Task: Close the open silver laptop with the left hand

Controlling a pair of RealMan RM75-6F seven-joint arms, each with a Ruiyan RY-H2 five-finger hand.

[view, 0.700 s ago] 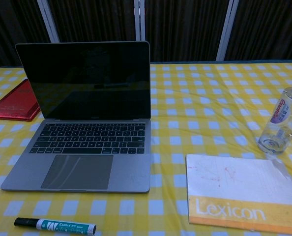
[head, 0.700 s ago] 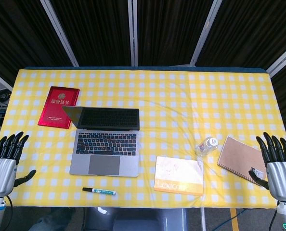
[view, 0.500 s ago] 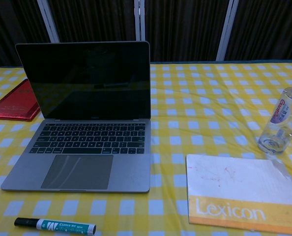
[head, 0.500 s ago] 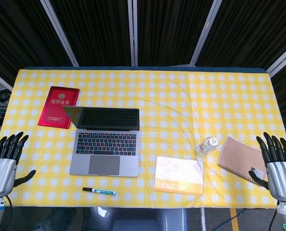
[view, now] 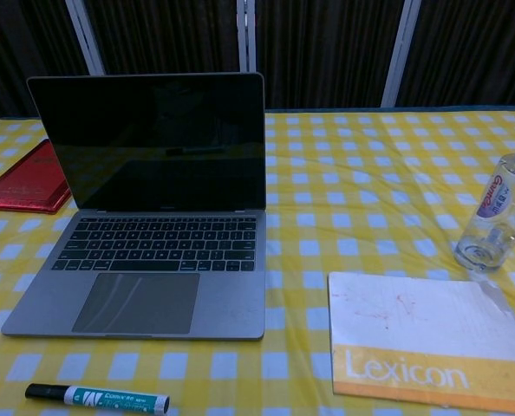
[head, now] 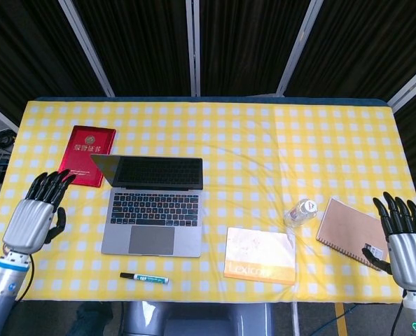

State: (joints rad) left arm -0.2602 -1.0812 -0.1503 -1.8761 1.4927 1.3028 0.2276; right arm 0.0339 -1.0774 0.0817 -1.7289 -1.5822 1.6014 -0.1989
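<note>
The silver laptop (head: 154, 210) (view: 149, 260) stands open on the yellow checked table, left of centre, its dark screen upright and facing me. My left hand (head: 34, 215) hovers over the table's left side, a short way left of the laptop's keyboard, fingers partly curled and pointing away, holding nothing. My right hand (head: 405, 236) is at the table's near right corner, fingers spread and empty. Neither hand shows in the chest view.
A red booklet (head: 86, 155) lies behind and left of the laptop. A green marker (head: 144, 278) lies in front of it. A Lexicon book (head: 260, 254), a clear bottle (head: 301, 212) and a brown notebook (head: 350, 229) lie to the right.
My left hand has moved forward and inward from the table's near left corner toward the laptop. The laptop and right hand have not moved.
</note>
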